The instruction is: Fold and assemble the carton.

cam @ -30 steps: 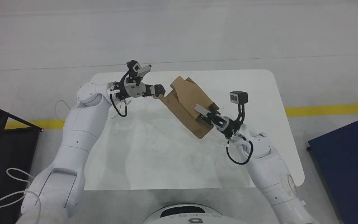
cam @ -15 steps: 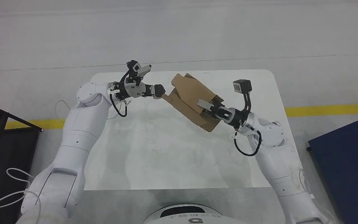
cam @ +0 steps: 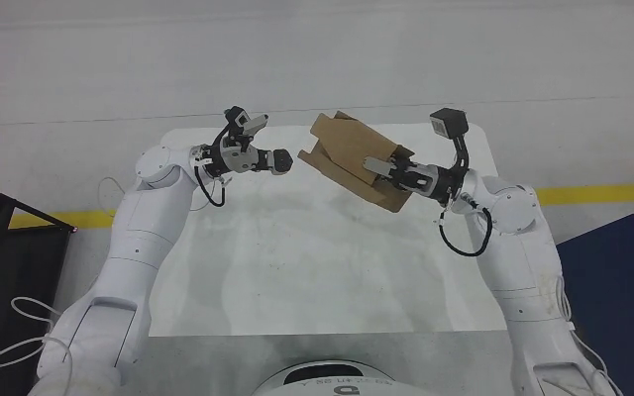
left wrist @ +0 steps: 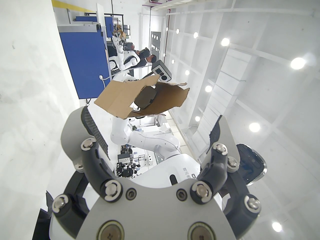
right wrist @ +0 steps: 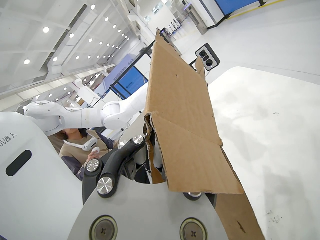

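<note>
A partly opened brown carton [cam: 347, 153] hangs tilted above the far middle of the white table [cam: 297, 277]. My right gripper [cam: 380, 166] is shut on its right end, with the cardboard wall [right wrist: 180, 116] pinched between the fingers [right wrist: 156, 161] in the right wrist view. My left gripper [cam: 284, 160] stands open just left of the carton, a small gap away and touching nothing. In the left wrist view the partly opened carton [left wrist: 120, 98] floats beyond the spread left fingertips [left wrist: 86, 118], with the right arm behind it.
The table's far edge [cam: 327, 127] lies just beyond the carton. A blue panel [cam: 594, 277] stands on the floor at the right and a dark frame [cam: 20, 228] at the left. Bare tabletop stretches toward the near side.
My right arm has carried the carton to the right and toward the far edge, pulling it away from the left gripper. The left arm has stayed where it was.
</note>
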